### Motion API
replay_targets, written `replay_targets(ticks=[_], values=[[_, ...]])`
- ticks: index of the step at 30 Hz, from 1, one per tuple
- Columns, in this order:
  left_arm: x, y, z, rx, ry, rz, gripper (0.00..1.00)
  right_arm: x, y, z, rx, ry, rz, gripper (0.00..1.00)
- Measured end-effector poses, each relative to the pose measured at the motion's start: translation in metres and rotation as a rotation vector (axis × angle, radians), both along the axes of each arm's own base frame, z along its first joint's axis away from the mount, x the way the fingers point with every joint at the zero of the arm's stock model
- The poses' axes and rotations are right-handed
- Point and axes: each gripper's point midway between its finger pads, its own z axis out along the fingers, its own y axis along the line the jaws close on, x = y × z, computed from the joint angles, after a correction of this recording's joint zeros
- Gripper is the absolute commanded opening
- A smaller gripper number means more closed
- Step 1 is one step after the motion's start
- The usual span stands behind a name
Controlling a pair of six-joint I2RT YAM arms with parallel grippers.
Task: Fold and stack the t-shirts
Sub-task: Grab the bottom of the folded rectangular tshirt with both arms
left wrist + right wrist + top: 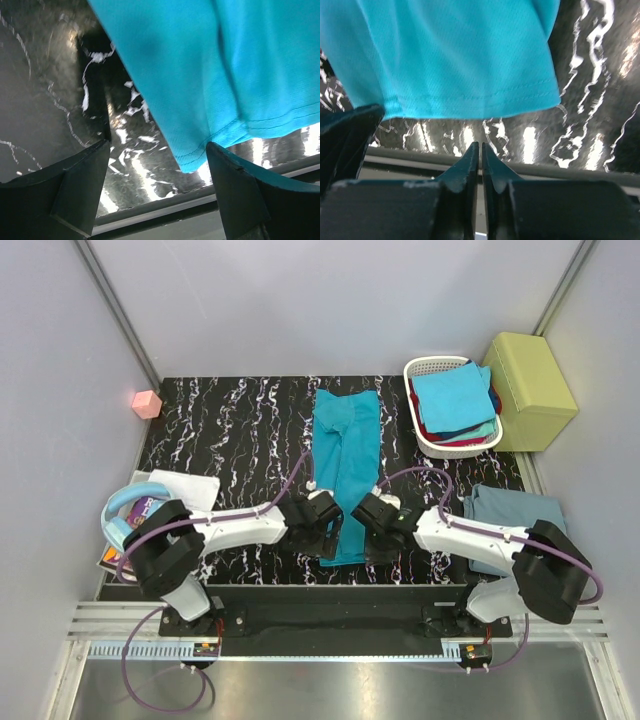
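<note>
Black white-veined table (230, 430), with a long teal t-shirt (348, 440) laid down its middle and both grippers at its near hem.

Seen from the left wrist, the left gripper (157, 150) is spread wide, and a corner of the teal hem lies between its fingers (80, 180) without touching either. The right gripper (480, 147) has its fingers pressed together on nothing, and the stitched hem lies just beyond the tips, with bare table between. A grey-blue t-shirt (515, 508) lies at the table's right edge beside the right arm. Folded shirts sit in the white basket (425, 368) at the far right, with a bright blue t-shirt (452, 395) on top. At the left, pale blue headphones (122, 505) rest on a purple-covered book (140, 510) whose lettering is too small to read.
</note>
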Motion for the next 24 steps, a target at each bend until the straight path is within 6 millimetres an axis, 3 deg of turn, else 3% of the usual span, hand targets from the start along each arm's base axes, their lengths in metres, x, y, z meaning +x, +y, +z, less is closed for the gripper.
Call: replay_targets(ticks=[4,8,12,17,22,24], values=[[-0.008,0.013,-0.004,0.017,0.011,0.001,0.78,-0.004,0.007,0.01,-0.012,-0.021,0.015,0.24],[-0.012,0.019,-0.001,0.023,0.015,0.0,0.68,0.008,0.016,0.035,0.011,-0.088,0.007,0.26],[-0.014,0.022,0.001,0.03,0.017,-0.001,0.52,0.023,0.021,0.066,0.042,-0.168,-0.01,0.27],[-0.017,0.029,0.0,0.057,0.027,0.003,0.46,0.031,0.02,0.085,0.047,-0.225,-0.019,0.3],[-0.024,0.046,0.003,0.08,0.021,0.026,0.45,0.029,0.01,0.081,-0.002,-0.221,-0.011,0.4],[-0.025,0.052,0.006,0.086,0.011,0.037,0.61,0.03,0.006,0.08,-0.02,-0.225,-0.008,0.44]])
